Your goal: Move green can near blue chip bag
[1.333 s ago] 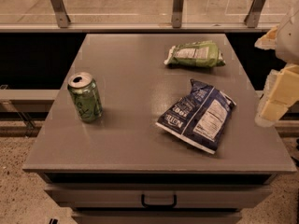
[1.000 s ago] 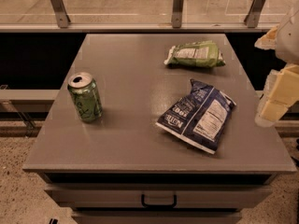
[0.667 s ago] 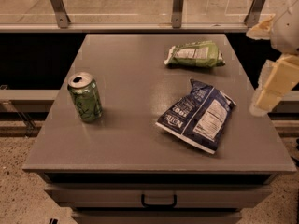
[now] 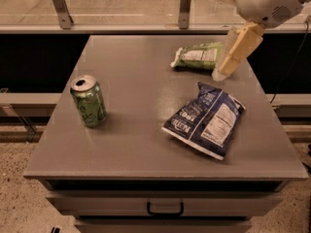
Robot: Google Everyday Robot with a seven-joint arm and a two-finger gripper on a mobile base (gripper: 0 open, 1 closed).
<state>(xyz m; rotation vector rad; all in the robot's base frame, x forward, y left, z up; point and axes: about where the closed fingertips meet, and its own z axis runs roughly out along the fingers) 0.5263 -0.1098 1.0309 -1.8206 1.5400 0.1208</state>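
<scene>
The green can (image 4: 89, 101) stands upright on the left side of the grey table (image 4: 141, 72), silver top showing its pull-tab hole. The blue chip bag (image 4: 206, 119) lies flat on the right half, white nutrition panel facing up. My gripper (image 4: 213, 33) hangs over the table's far right, above the space between the two bags and far from the can. Its pale fingers (image 4: 237, 50) are spread open and hold nothing.
A flat green chip bag (image 4: 198, 56) lies at the back right, just under the gripper. A glass rail with metal posts (image 4: 184, 6) runs behind the table. A drawer with a dark handle (image 4: 165, 210) is below the front edge.
The gripper has moved left and up from beyond the table's right edge to over its far right corner. The can and both bags have not moved.
</scene>
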